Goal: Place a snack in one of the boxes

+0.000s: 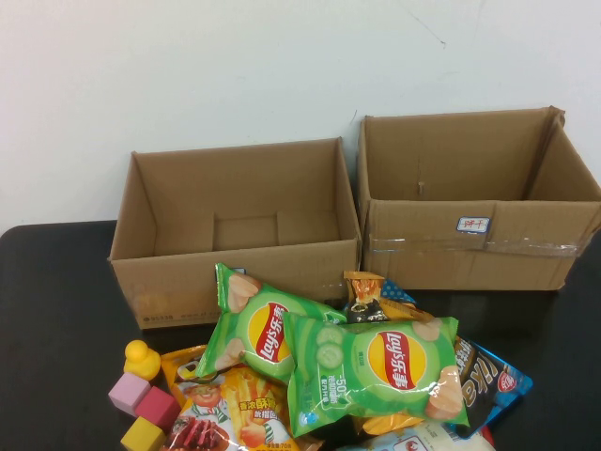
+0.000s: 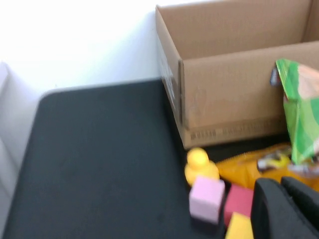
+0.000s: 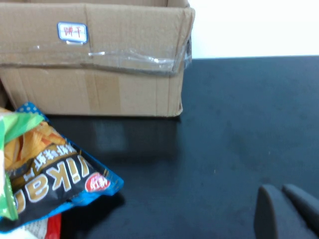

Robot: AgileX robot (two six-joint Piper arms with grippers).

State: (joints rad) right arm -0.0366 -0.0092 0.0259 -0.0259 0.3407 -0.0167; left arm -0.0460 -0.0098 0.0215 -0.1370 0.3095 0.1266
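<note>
Two open, empty cardboard boxes stand at the back of the black table: the left box (image 1: pixel 235 258) and the taped right box (image 1: pixel 470 254). In front lies a pile of snacks: two green Lay's bags (image 1: pixel 258 334) (image 1: pixel 376 371), a dark blue-edged bag (image 1: pixel 488 381), an orange bag (image 1: pixel 235 413) and a small orange packet (image 1: pixel 371 296). Neither arm shows in the high view. My left gripper (image 2: pixel 281 186) is shut and empty, high above the toy blocks near the left box (image 2: pixel 224 99). My right gripper (image 3: pixel 281 191) is shut and empty over bare table, right of the dark bag (image 3: pixel 55 184).
A yellow duck (image 1: pixel 141 360), a pink cube (image 1: pixel 129 393), a red cube (image 1: pixel 158 408) and a yellow cube (image 1: pixel 143 436) sit left of the snack pile. A white wall stands behind the boxes. Bare black table lies at the far left and far right.
</note>
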